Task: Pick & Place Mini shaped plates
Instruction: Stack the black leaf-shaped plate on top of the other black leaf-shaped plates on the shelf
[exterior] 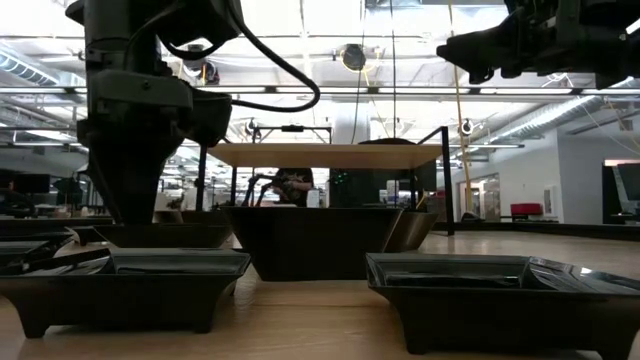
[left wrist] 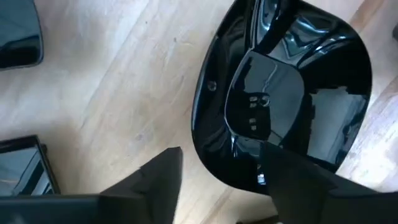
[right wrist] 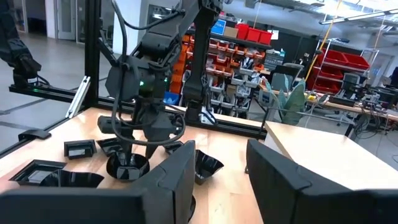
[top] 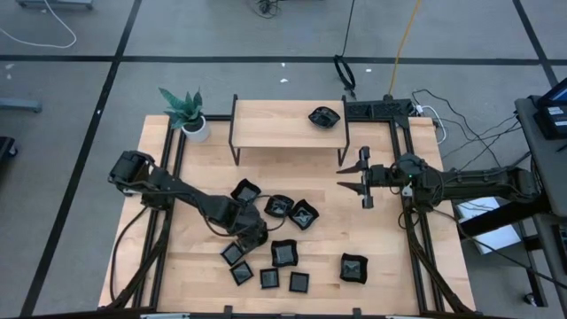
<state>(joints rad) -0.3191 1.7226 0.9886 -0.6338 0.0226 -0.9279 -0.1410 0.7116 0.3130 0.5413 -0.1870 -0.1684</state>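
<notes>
Several glossy black mini shaped plates lie flat on the wooden table, among them square ones (top: pixel 269 278) near the front edge and wavy-edged ones (top: pixel 304 213) in the middle. My left gripper (top: pixel 252 232) points down, open, over a rounded plate (left wrist: pixel 280 93), which the arm mostly hides in the high view. One finger (left wrist: pixel 292 180) stands inside the plate, the other (left wrist: pixel 161 180) outside its rim over bare wood. My right gripper (top: pixel 350 175) hangs open and empty, high at the table's right. My left gripper straddles the rounded plate's rim (left wrist: pixel 205 149) from above, one finger over the hollow and one outside. A gap shows between the outer finger and the rim. I cannot tell whether the inner finger touches the plate, which lies flat on the table.
A wooden shelf on black legs (top: pixel 288 124) stands at the far edge with one plate (top: pixel 324 116) on it. A potted green plant (top: pixel 186 111) sits at the far left corner. Other plates (top: pixel 234 253) lie close beside the left gripper. Bare wood lies at the table's right front.
</notes>
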